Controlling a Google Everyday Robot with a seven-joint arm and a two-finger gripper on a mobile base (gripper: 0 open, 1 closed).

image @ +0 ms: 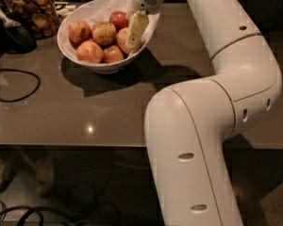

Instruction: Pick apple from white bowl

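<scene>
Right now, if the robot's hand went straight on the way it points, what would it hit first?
The hand, at the right side of the glossy round white bowl, would probably meet the large pale yellow-orange, pink-blushed apple beneath it.

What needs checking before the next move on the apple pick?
1. Hand inside the white bowl, at its right side: ok.
2. Hand lined up on the apple: ok, it sits right against it.
3. Grip on the apple: cannot tell.
4. Apple lifted free: not ok, it lies among the other apples.
5. Jar apart from the hand: ok, it stands left of the bowl.
</scene>
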